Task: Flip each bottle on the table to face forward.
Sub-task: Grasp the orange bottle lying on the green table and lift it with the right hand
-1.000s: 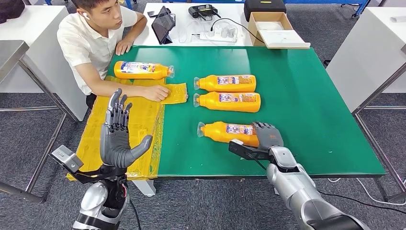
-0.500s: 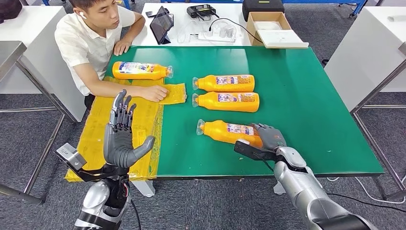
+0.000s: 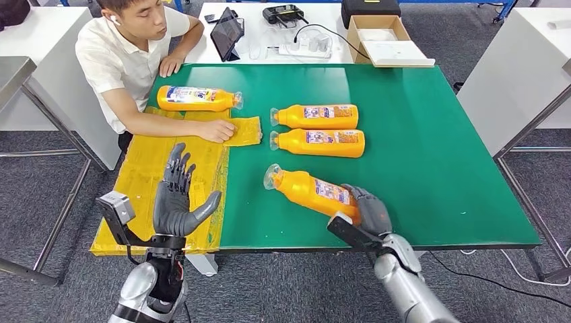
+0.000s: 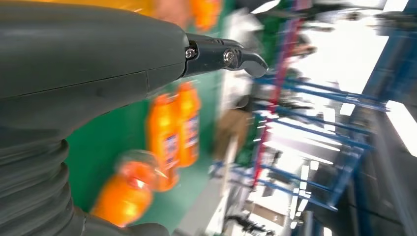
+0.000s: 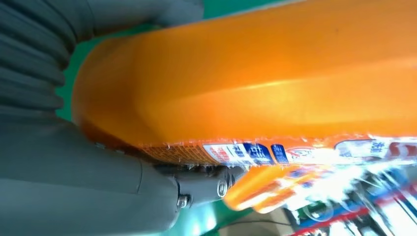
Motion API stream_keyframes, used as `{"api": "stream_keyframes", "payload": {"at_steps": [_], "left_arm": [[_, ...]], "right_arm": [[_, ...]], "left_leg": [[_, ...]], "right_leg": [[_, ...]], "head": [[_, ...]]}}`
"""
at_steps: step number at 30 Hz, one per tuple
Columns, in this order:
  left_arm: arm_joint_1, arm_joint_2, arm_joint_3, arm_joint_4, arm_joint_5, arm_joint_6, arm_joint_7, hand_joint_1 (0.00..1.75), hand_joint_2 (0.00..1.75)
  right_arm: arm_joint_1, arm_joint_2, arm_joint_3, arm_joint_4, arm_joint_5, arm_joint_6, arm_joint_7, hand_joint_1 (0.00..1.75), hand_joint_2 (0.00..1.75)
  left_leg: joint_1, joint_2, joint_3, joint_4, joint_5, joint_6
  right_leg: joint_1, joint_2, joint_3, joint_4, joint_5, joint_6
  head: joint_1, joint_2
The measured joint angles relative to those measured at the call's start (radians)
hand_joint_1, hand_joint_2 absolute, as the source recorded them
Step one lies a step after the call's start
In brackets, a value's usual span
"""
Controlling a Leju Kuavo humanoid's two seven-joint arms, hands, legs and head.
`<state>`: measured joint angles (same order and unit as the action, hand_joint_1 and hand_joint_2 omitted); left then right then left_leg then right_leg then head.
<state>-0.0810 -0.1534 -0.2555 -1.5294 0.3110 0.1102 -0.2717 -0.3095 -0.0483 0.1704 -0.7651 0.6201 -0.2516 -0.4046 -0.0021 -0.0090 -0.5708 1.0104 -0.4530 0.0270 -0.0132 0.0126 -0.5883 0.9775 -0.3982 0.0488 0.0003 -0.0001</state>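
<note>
- The right hand [image 3: 367, 210] is gripping the nearest bottle [image 3: 306, 189], fingers clamped on its base, lower centre of the frame, above the green surface [image 3: 431, 155].
- The left hand [image 3: 176, 202] is hovering lower left, fingers apart, holding nothing.

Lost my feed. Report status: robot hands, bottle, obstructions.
Right robot hand grips near bottle at its base, cap end raised off the green table. Left robot hand open, holding nothing. Person's hand rests on the yellow sheet, apart from the gripped bottle.
</note>
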Motion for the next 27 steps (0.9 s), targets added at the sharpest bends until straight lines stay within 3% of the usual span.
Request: {"api": "stream_keyframes", "payload": {"at_steps": [4, 9, 15, 20, 27], "left_arm": [[0.033, 0.000, -0.038, 0.030, 0.048, 0.029, -0.003, 0.00, 1.75], [0.060, 0.004, -0.098, 0.054, 0.048, 0.044, -0.015, 0.00, 1.75], [0.064, 0.005, -0.152, 0.086, 0.058, 0.034, -0.015, 0.00, 1.75], [0.067, 0.006, -0.189, 0.093, 0.136, -0.076, -0.001, 0.00, 1.75], [0.067, 0.007, -0.213, 0.092, 0.140, -0.088, 0.002, 0.00, 1.75]], "right_arm": [[0.140, 0.061, 0.014, -0.217, -0.151, -0.044, -0.033, 1.75, 1.75], [0.223, 0.103, 0.064, -0.372, -0.265, -0.025, -0.058, 1.75, 1.75], [0.242, 0.132, 0.130, -0.402, -0.290, -0.006, -0.074, 1.75, 1.75], [0.221, 0.140, 0.184, -0.389, -0.296, 0.026, -0.077, 1.75, 1.75], [0.185, 0.156, 0.252, -0.350, -0.277, 0.041, -0.078, 1.75, 1.75]], "left_leg": [[0.000, -0.001, -0.009, 0.000, 0.000, 0.000], [0.000, -0.001, -0.012, 0.000, 0.000, 0.000], [-0.001, -0.001, -0.014, 0.000, 0.000, 0.000], [-0.001, -0.001, -0.014, 0.000, 0.000, 0.000], [0.000, -0.002, -0.014, 0.000, 0.000, 0.000]], "right_leg": [[0.000, 0.000, -0.009, 0.001, 0.000, 0.000], [-0.001, 0.000, -0.012, 0.001, 0.000, 0.000], [-0.001, -0.001, -0.014, 0.001, 0.000, 0.000], [-0.001, 0.000, -0.014, 0.001, 0.000, 0.000], [-0.001, -0.001, -0.014, 0.001, 0.000, 0.000]], "head": [[0.000, 0.000], [0.000, 0.000], [0.000, 0.000], [0.000, 0.000], [0.000, 0.000]]}}
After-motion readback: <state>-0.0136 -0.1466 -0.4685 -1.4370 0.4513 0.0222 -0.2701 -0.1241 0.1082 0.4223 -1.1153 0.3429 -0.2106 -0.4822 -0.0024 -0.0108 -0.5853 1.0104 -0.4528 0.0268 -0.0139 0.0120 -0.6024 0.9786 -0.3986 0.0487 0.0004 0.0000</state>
